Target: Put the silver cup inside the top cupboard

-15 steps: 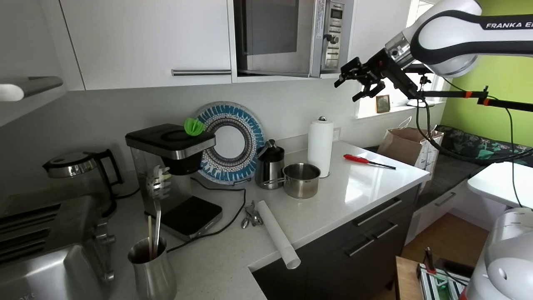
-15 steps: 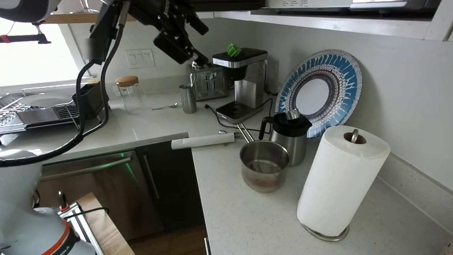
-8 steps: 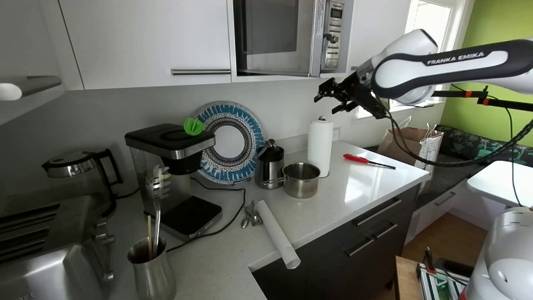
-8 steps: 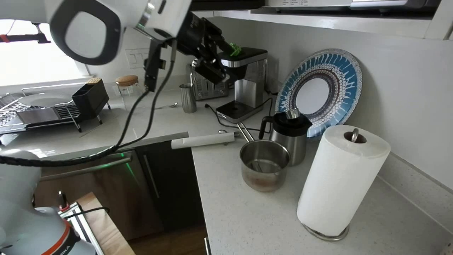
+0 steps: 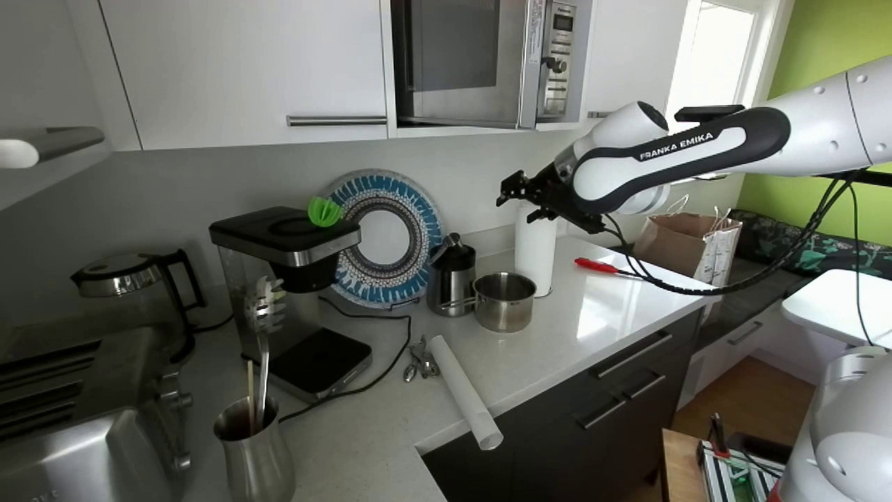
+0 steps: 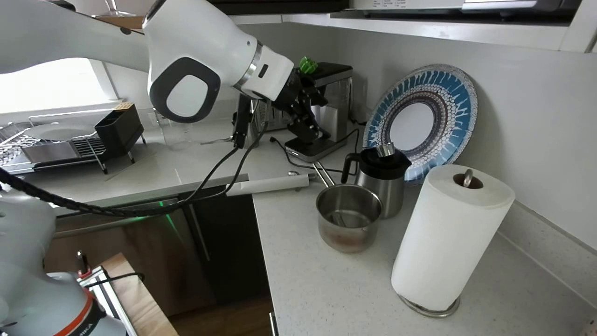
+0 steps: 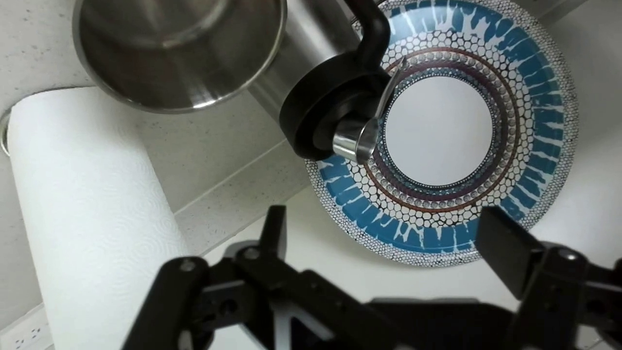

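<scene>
A small silver cup with a thin handle rests on the black lid of the steel carafe [image 7: 316,29] in the wrist view. This silver cup [image 7: 352,140] also shows small in both exterior views [image 5: 451,240] [image 6: 385,150]. My gripper [image 7: 383,214] is open, with nothing between its fingers [image 7: 275,233]; the cup lies above the gap in the wrist view, apart from them. In an exterior view the gripper [image 5: 516,209] hangs in the air in front of the paper towel's top. The white top cupboard [image 5: 244,70] is shut, with a bar handle [image 5: 336,121].
A steel saucepan [image 6: 349,219] stands beside the carafe. A paper towel roll [image 6: 450,238] stands near them. A blue patterned plate [image 7: 542,97] leans on the wall behind. A coffee maker [image 5: 293,237] and a microwave [image 5: 460,56] are near. A red screwdriver [image 5: 596,265] lies on the counter.
The arm has moved steadily down and in over the counter, leftward in one exterior picture and rightward in the opposite one. The gripper stays open. The cup and cupboard have not moved.
</scene>
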